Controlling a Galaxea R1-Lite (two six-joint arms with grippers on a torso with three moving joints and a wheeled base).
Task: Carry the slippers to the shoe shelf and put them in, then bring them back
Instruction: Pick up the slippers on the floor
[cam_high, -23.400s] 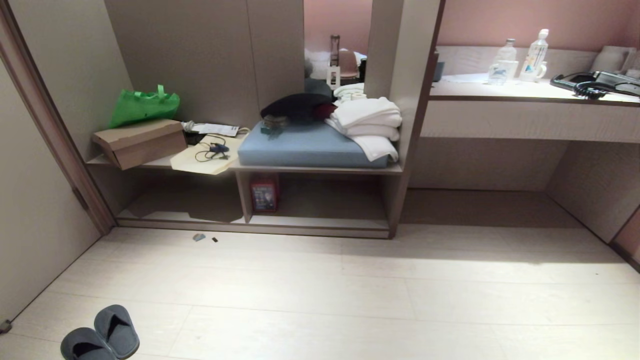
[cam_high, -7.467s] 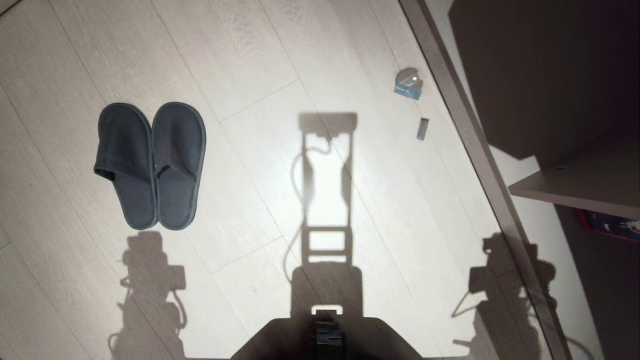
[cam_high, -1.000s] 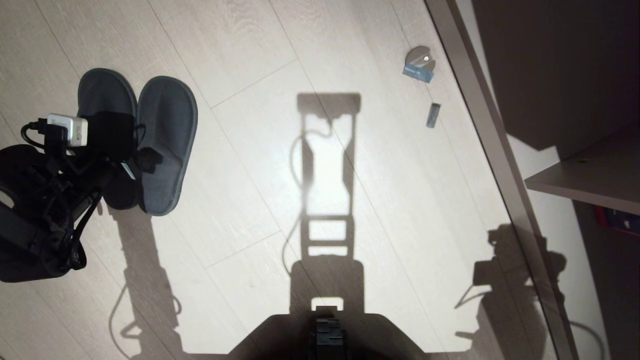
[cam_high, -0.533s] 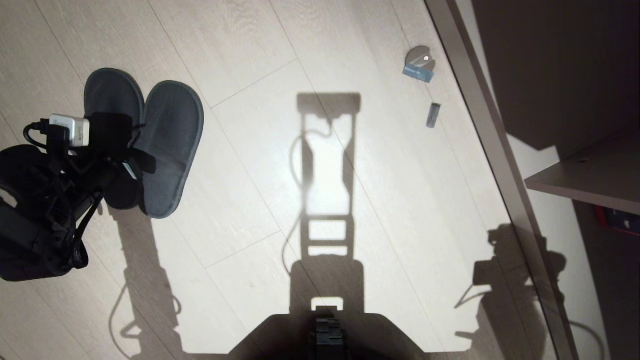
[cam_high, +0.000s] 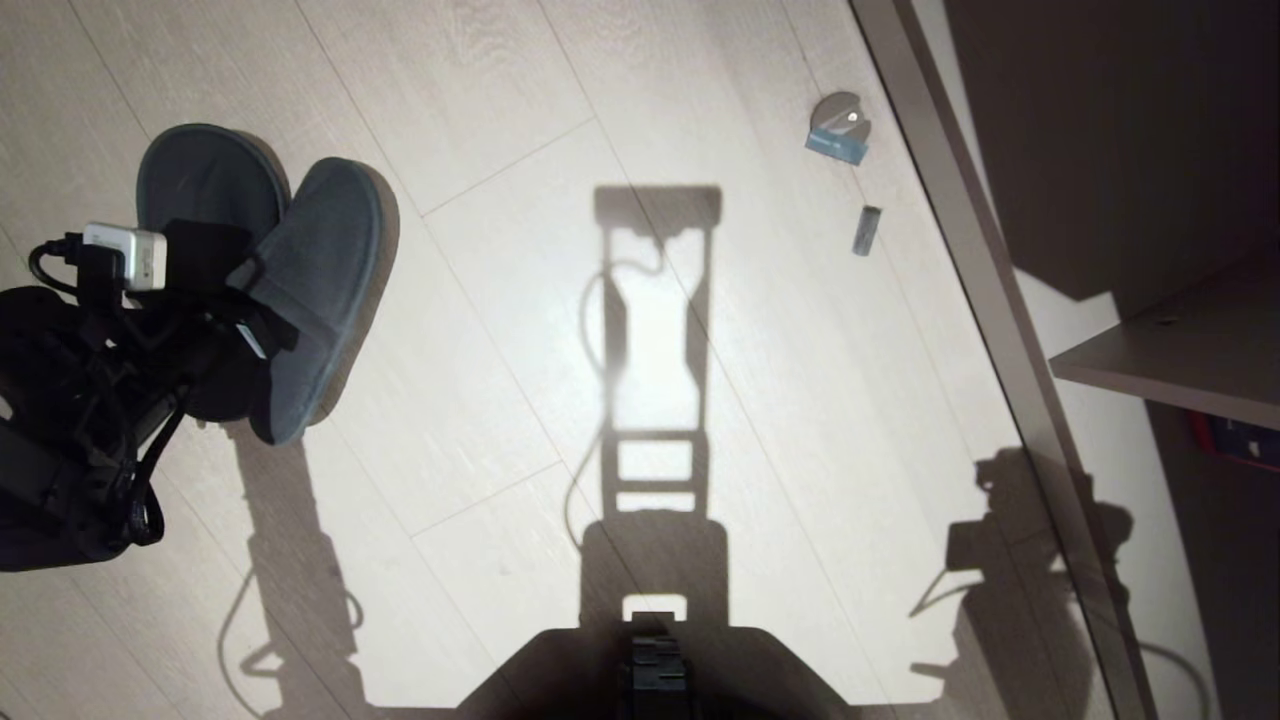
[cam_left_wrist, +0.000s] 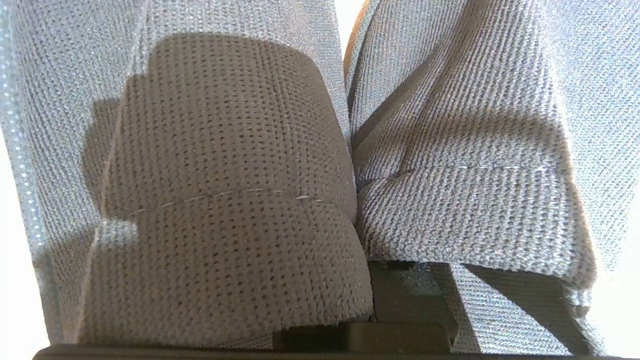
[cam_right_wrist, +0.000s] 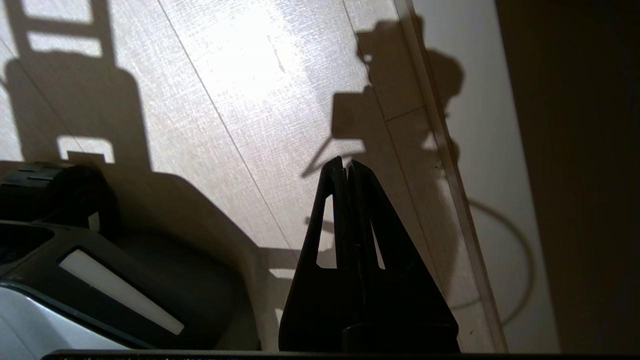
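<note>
Head view: the left gripper (cam_high: 262, 322) has just clamped shut on the slippers (cam_high: 300, 270), pinching both together between its jaws and tipping them up, ready for carrying to the shelf.

1. A pale wood-plank floor (cam_high: 520, 120) fills most of the scene, its seams running on a slant.
2. A small round grey piece with a blue tag (cam_high: 838, 125) lies on the floor at the far right.
3. A short grey stick-like item (cam_high: 866, 230) lies just nearer than that piece, apart from it.
4. A long brown strip (cam_high: 960, 260) runs on a slant along the floor's right edge, near both small items.
5. A red and blue object (cam_high: 1240, 440) shows at the right edge; what it is cannot be told.
</note>
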